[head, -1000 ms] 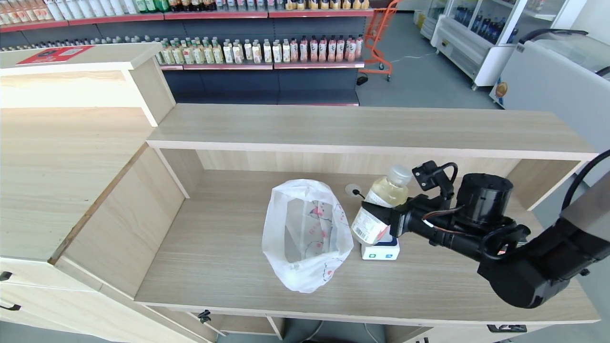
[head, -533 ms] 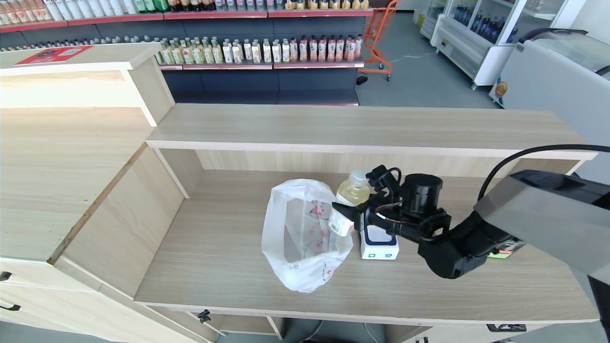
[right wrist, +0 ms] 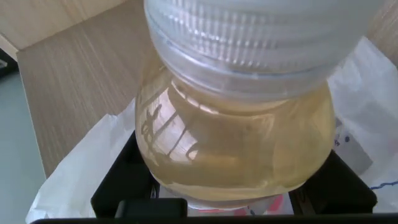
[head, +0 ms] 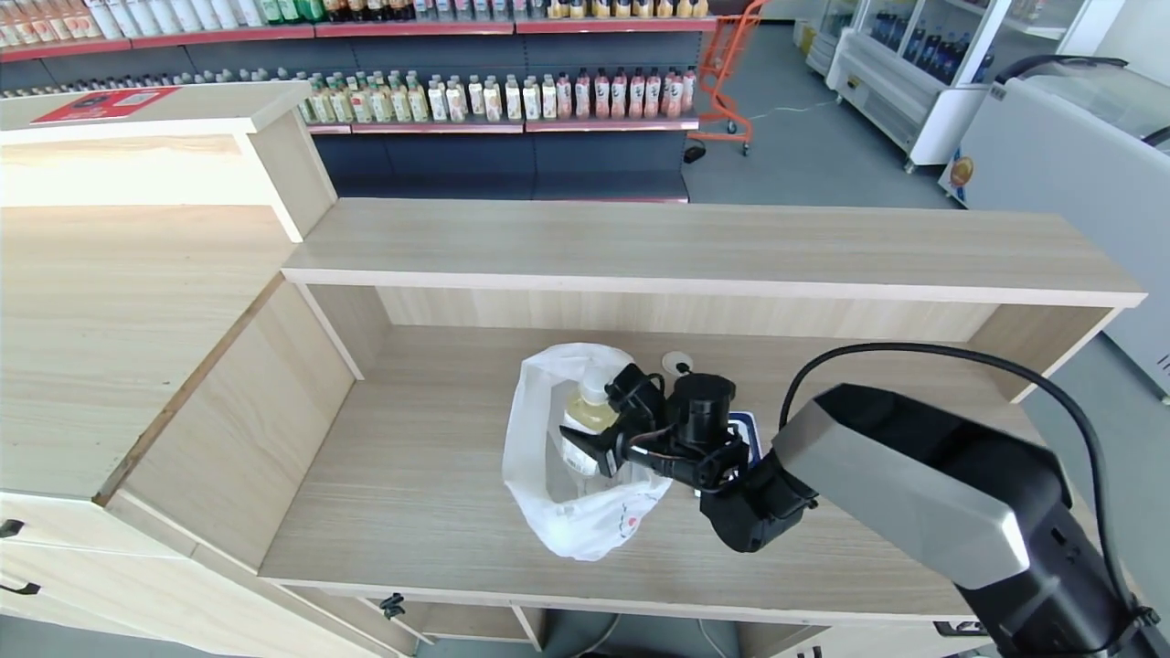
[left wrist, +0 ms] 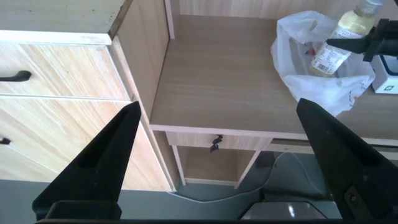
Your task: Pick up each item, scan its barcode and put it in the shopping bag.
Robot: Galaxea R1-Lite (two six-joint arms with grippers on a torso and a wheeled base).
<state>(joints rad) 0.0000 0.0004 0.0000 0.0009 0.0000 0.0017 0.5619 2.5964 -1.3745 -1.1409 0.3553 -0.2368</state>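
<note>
A clear bottle (head: 590, 409) of pale yellow drink with a white cap and a barcode label is held upright in my right gripper (head: 592, 441), which is shut on its body. The bottle sits in the mouth of the white plastic shopping bag (head: 539, 498), which stands open on the lower counter. From the right wrist, the bottle (right wrist: 236, 124) is seen cap-first with the bag (right wrist: 373, 87) beneath it. The left wrist view takes in the bag (left wrist: 297, 37), the bottle (left wrist: 341, 43) and the right gripper (left wrist: 367, 46) from afar. My left gripper (left wrist: 221, 165) hangs open off the counter's front left.
A small white scanner (head: 748, 425) stands right of the bag, mostly behind my right arm, and appears again as the scanner (left wrist: 388, 81). A raised wooden ledge (head: 695, 242) runs behind, a side wall (head: 238, 402) to the left. Drawers (left wrist: 56, 81) sit below.
My right arm carried the bottle leftward from above the scanner to the bag and lowered it into the bag's mouth.
</note>
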